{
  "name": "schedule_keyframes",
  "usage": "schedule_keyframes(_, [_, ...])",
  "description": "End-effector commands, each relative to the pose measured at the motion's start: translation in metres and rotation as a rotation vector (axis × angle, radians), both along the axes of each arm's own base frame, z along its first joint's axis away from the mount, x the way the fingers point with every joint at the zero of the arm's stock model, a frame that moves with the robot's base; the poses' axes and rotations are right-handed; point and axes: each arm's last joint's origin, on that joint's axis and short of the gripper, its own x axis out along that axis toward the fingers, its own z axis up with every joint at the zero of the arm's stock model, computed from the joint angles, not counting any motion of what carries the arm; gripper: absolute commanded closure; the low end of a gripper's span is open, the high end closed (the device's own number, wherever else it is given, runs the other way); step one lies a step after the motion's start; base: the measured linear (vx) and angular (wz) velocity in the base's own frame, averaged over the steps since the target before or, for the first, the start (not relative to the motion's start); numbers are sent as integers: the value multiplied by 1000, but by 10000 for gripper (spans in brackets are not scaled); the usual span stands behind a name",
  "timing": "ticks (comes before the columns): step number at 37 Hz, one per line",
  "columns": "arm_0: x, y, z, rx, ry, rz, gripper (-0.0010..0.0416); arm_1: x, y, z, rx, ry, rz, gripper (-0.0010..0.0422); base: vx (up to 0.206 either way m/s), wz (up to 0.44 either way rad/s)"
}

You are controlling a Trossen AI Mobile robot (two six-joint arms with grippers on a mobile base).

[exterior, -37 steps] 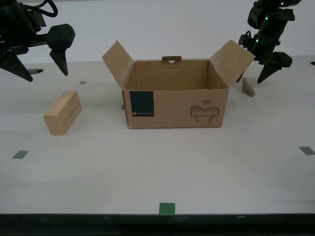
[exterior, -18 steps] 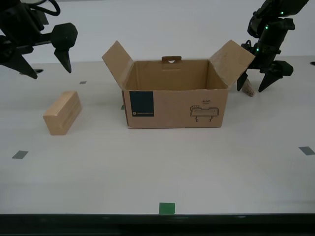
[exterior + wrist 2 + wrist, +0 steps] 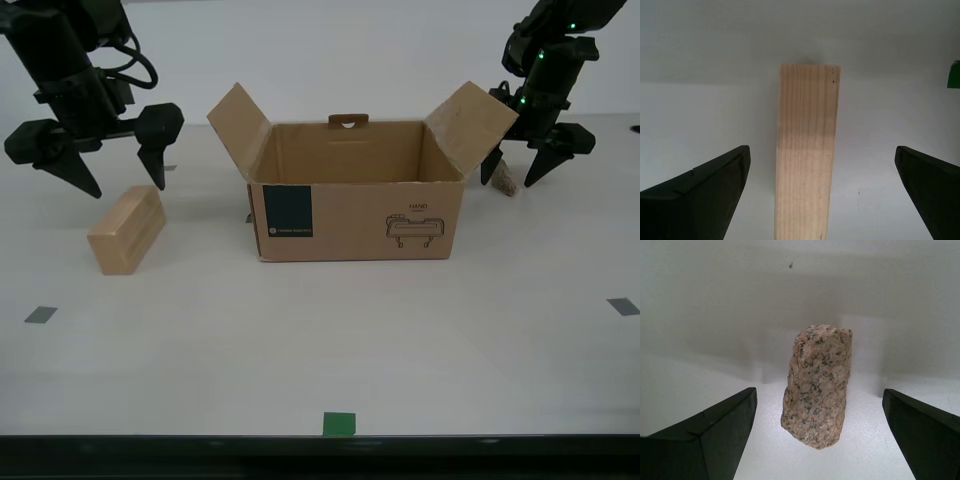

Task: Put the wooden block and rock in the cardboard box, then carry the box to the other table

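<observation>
My second hand (image 3: pixel 97 165) hangs wide open over the wooden block (image 3: pixel 127 229), which lies on the tabletop (image 3: pixel 330 330) to the exterior view's left of the cardboard box (image 3: pixel 355 187). Beyond the box's far flap, my first hand (image 3: pixel 520 170) straddles the rock (image 3: pixel 505 179), spread wide, touching nothing.

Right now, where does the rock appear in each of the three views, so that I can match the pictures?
Exterior view: the rock lies on the white table at the exterior view's right, just behind the cardboard box's open flap, between the fingers of my first claw.
First wrist view: the rock fills the middle, between two dark fingers.
Second wrist view: not in it; only the wooden block shows.
Shared landmark: the open claw around the rock.
</observation>
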Motion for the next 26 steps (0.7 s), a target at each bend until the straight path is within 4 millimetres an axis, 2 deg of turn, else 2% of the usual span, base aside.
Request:
schedule_keyframes(1, [0,0,0,-3,-1,3,55,6,-1,-11,7,29,-14,16,0,0])
schedule_keyframes(10, [0,0,0,-3,0,4,56,13,0,-38,34,97,-27,16,0,0])
schedule_keyframes(26, [1,0,0,-4,-8,11,56,17,2,-39,48,56,-22,16,0,0])
